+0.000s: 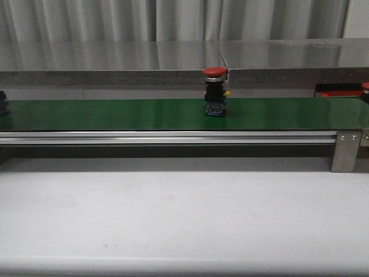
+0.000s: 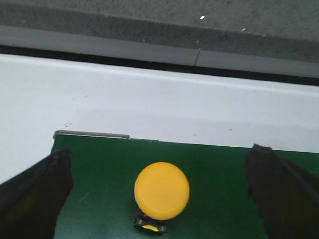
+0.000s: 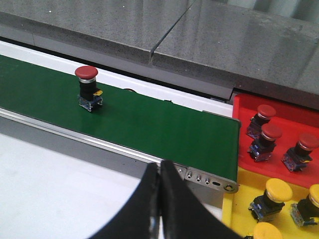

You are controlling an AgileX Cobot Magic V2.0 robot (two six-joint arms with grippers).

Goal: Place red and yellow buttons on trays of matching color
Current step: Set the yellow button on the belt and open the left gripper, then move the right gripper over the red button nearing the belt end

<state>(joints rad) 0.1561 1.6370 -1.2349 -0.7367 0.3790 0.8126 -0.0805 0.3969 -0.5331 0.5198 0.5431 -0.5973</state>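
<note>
Left wrist view shows one yellow button (image 2: pixel 162 190) standing on the green belt (image 2: pixel 219 164), between the spread jaws of the left gripper (image 2: pixel 159 196), which touch nothing; this one seems next to be lifted. Front view shows one red button (image 1: pixel 215 91) upright near the middle of the belt (image 1: pixel 115 114), with no gripper near it. Right wrist view shows the same red button (image 3: pixel 87 87) well apart from the trays, and the right gripper (image 3: pixel 159 199) with its jaws pressed together, empty, over the near edge of the belt frame.

At the belt's right end sit two trays side by side. The red tray (image 3: pixel 244 107) holds three red buttons (image 3: pixel 264 117), and the yellow tray (image 3: pixel 234 209) holds at least three yellow buttons (image 3: pixel 271 196), though the picture edge cuts this tray off, so more may lie out of sight.

By this count the sorting is well along: six buttons visibly rest on matching colours, while two, one yellow and one red, remain on the belt. Whether more will arrive cannot be told.
</note>
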